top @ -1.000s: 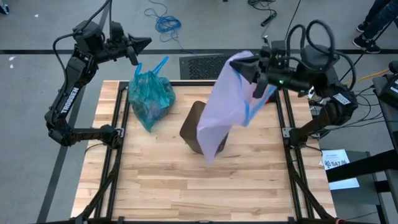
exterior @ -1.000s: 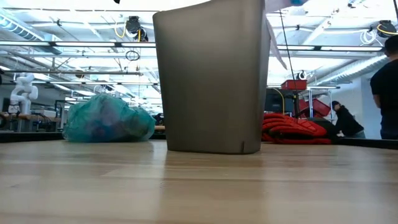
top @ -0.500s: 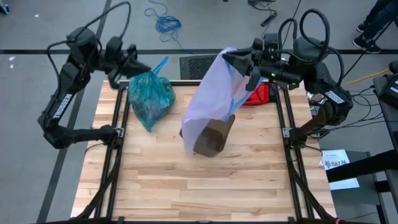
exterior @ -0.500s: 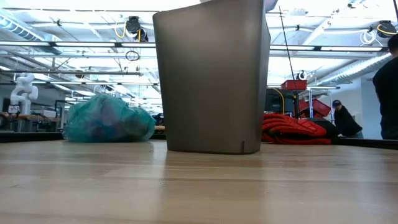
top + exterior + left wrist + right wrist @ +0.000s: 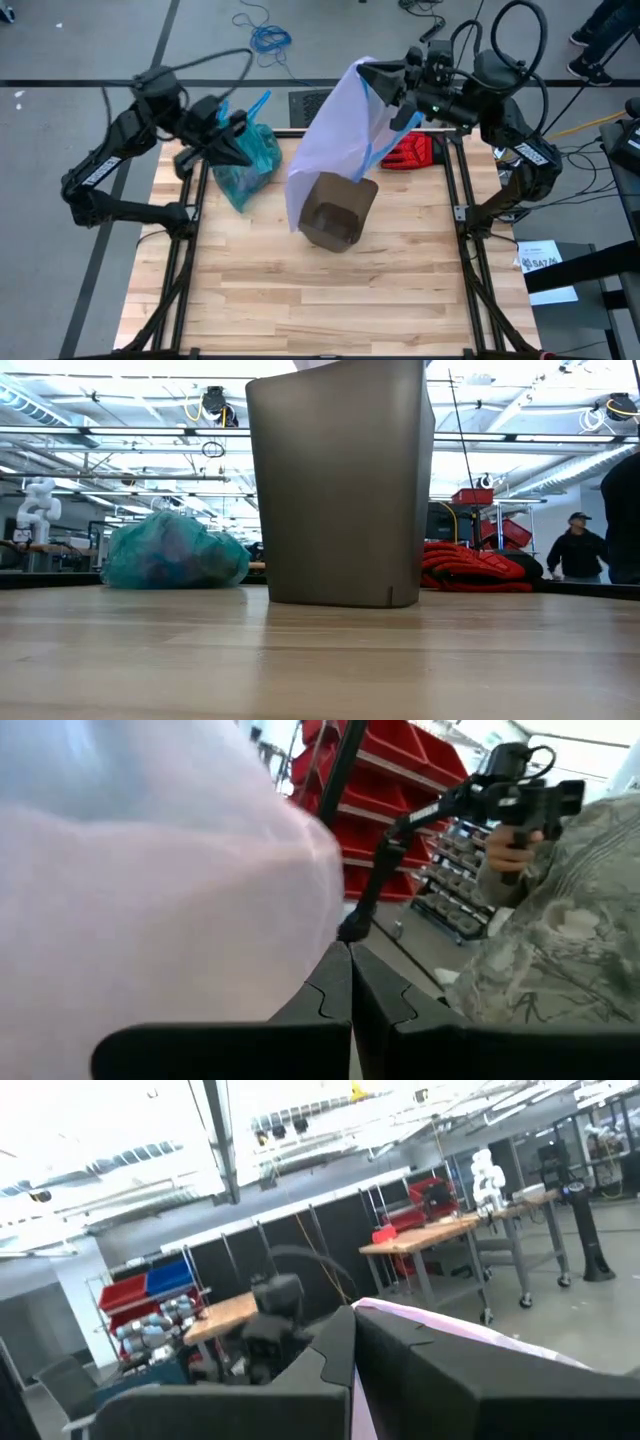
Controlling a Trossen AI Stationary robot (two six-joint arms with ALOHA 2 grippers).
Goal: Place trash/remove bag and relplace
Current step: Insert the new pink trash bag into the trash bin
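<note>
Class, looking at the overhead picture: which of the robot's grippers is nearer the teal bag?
Left. The left gripper hovers right at the teal bag; the right gripper is far across, holding the pink bag.

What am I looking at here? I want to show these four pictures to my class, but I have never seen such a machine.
It is a robot with two dark jointed arms at a wooden table. One picture looks straight down from above, one looks level across the tabletop, and two come from cameras on the arms' wrists. On the table stand a brown bin, a tied-off teal bag full of rubbish, and something red at the far edge. The right hand is shut on a pale pink bag, holding it above the bin. The left hand, fingers together, is over the teal bag. People are visible in the room behind.
</note>
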